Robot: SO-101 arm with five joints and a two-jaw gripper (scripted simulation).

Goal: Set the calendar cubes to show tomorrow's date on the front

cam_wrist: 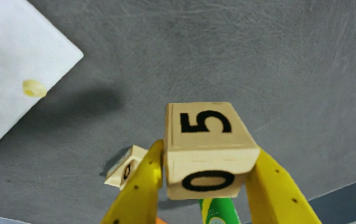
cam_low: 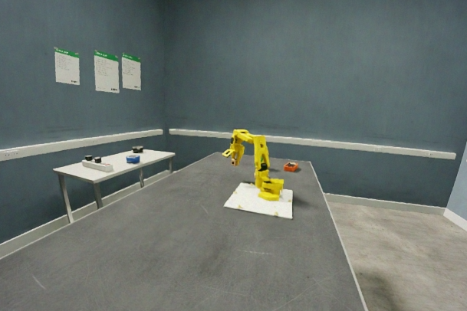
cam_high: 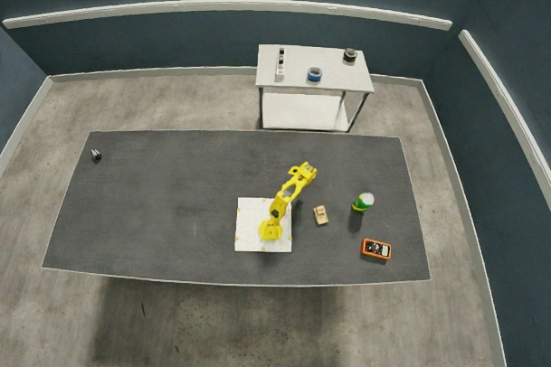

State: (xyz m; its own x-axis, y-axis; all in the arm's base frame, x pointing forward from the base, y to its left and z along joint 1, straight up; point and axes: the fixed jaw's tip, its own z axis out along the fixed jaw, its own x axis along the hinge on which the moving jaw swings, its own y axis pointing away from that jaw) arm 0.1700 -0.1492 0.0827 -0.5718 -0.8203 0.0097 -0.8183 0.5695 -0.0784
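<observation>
My gripper (cam_wrist: 210, 162) (cam_low: 234, 162) is shut on a wooden cube (cam_wrist: 200, 145), held high above the table. A black 5, lying sideways, is on its upper face in the wrist view; a 0, also sideways, is on the face below. The calendar's wooden tray (cam_high: 321, 221) stands on the table to the right of the white base plate, away from the gripper. The other cube (cam_high: 319, 210) (cam_wrist: 128, 171) is in it and shows a 0 in the wrist view. The left finger partly hides the calendar there; its month name is unreadable.
A green can (cam_high: 362, 202) (cam_wrist: 220, 211) stands right of the calendar. An orange multimeter (cam_high: 375, 249) (cam_low: 291, 166) lies nearer the table's right front. The arm stands on a white plate (cam_high: 249, 226) (cam_low: 249, 204). A small dark object (cam_high: 96, 155) lies at the far left.
</observation>
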